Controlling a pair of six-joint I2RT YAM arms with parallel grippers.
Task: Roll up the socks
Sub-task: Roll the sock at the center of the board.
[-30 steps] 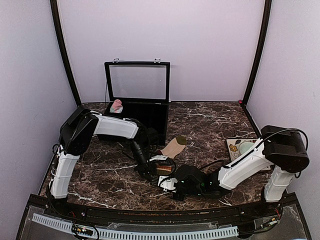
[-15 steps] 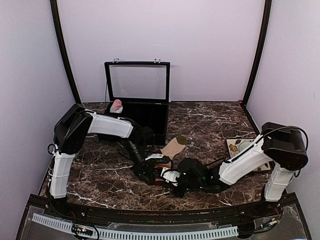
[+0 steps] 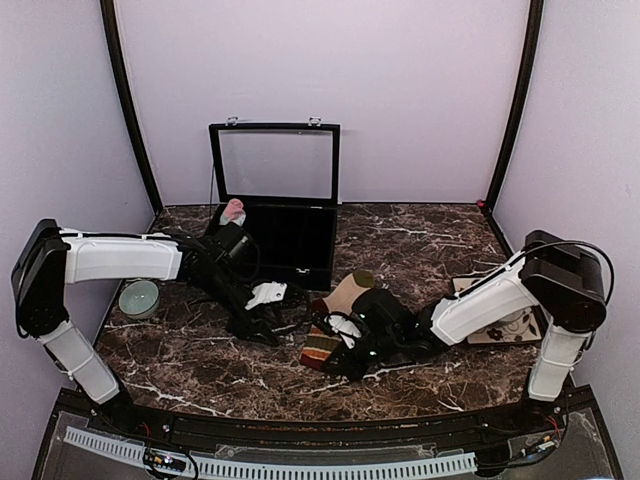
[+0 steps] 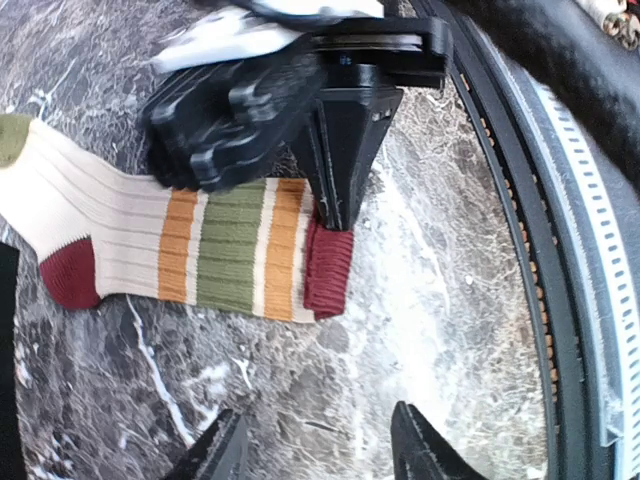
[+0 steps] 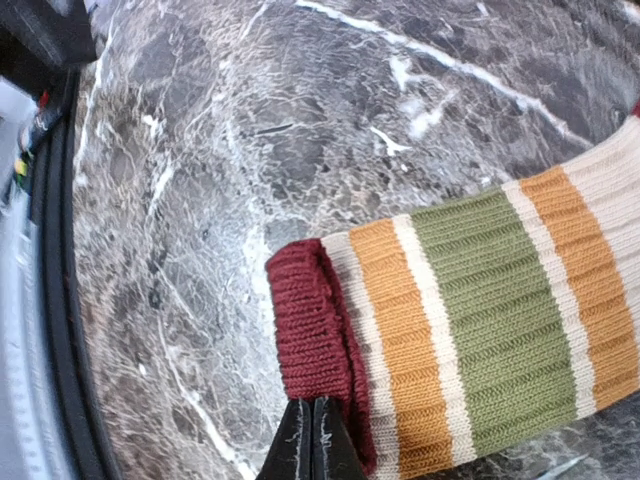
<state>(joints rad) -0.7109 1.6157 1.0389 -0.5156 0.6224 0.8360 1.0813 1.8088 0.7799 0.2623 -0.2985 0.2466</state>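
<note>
Our right claw point(image 5: 312, 440) has its two fingers pressed flat together, and the tips pinch the edge of the maroon cuff of the tan striped sock point(image 5: 470, 320). From the left wrist we see the same claw point(image 4: 335, 205) come down onto that cuff from above.

The sock point(image 3: 335, 320) lies flat and unrolled on the marble table point(image 3: 420, 250), a little to the near side of the middle. Its cuff points toward the near edge and its olive toe toward the far edge. Orange and olive bands sit just behind the cuff, and the heel is maroon.

Our left claw point(image 4: 318, 455) stands partly spread with nothing between its fingers. It hangs over bare marble just beside the cuff, apart from the sock. From above it point(image 3: 262, 330) lies to the left of the sock.

Toward the far edge stands a black case point(image 3: 300, 235) with its lid upright, and the pink sock point(image 3: 233, 212) sits in its left end. A green bowl point(image 3: 138, 297) rests near the left edge.
</note>
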